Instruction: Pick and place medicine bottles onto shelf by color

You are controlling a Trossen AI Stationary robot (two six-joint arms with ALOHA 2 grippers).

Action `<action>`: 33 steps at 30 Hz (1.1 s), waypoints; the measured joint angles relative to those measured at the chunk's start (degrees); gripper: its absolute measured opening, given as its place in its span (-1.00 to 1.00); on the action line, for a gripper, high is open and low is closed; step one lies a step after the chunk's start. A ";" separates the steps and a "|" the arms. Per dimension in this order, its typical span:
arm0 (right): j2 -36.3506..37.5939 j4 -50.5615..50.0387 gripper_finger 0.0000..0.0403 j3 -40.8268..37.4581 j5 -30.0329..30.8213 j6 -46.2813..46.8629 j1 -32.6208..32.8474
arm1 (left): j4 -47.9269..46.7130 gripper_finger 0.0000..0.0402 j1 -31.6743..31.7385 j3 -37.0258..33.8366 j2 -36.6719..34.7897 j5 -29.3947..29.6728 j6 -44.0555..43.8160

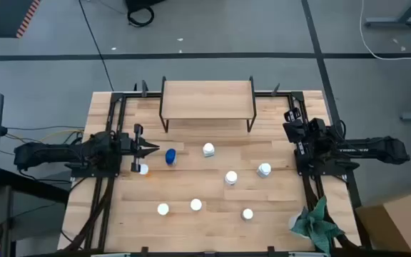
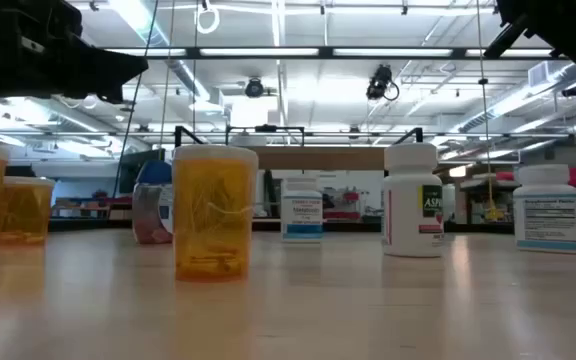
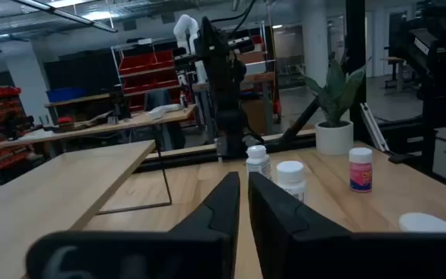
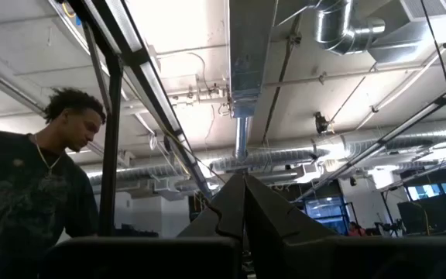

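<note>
Upright, the medicine bottles (image 1: 230, 177) stand — left end effector (image 1: 150, 149) and right end effector (image 4: 244, 203) closed, empty.

Two dark, boxy, jointed arms; white lettering on right forearm; left end effector (image 1: 150, 149) with tapered black fingers (image 3: 215, 213).

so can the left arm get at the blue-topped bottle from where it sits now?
Probably yes. The left gripper, shut and empty, points at the blue-topped bottle with only bare table between. An orange bottle stands close beside the fingers; it could get nudged.
</note>
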State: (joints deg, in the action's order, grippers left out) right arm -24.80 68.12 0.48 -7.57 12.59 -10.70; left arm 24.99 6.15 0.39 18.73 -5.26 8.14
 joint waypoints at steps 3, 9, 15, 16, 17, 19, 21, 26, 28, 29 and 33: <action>0.00 0.01 -0.92 -0.01 0.00 0.00 0.00 | 0.01 -0.84 -0.01 0.00 -0.01 0.00 0.00; 0.00 0.02 -0.92 0.01 0.00 0.01 0.02 | 0.00 -0.85 -0.02 -0.01 0.01 0.00 0.00; 0.00 0.02 -0.92 -0.01 0.00 -0.01 0.00 | 0.00 -0.81 -0.02 -0.01 0.00 0.00 0.00; 0.00 0.02 -0.92 0.01 0.00 0.01 0.00 | 0.01 -0.80 -0.02 -0.01 0.00 0.00 0.00; 0.01 0.00 -0.92 0.00 0.00 0.01 0.00 | 0.02 -0.80 0.00 0.00 0.00 0.00 0.00; 0.01 0.01 -0.92 -0.01 0.00 -0.01 0.00 | 0.01 -0.80 -0.01 0.00 0.01 0.00 0.00; 0.00 0.01 -0.92 0.00 0.00 0.01 0.00 | 0.00 -0.80 0.00 -0.01 0.01 0.00 0.00; 0.00 0.00 -0.92 0.00 0.00 0.00 0.01 | 0.00 -0.84 -0.01 0.01 -0.01 0.00 0.00; 0.00 0.02 -0.92 -0.01 0.00 0.01 0.02 | 0.00 -0.85 -0.01 0.00 0.01 0.00 0.01; 0.01 0.01 -0.92 -0.01 0.00 0.00 0.00 | 0.01 -0.85 -0.02 0.01 0.00 0.00 0.00; 0.02 0.00 -0.92 0.00 0.00 0.00 0.00 | 0.00 -0.84 0.00 0.01 0.01 0.00 0.00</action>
State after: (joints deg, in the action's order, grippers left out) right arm -24.77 68.12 0.48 -7.57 12.59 -10.70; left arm 24.99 6.15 0.40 18.74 -5.26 8.14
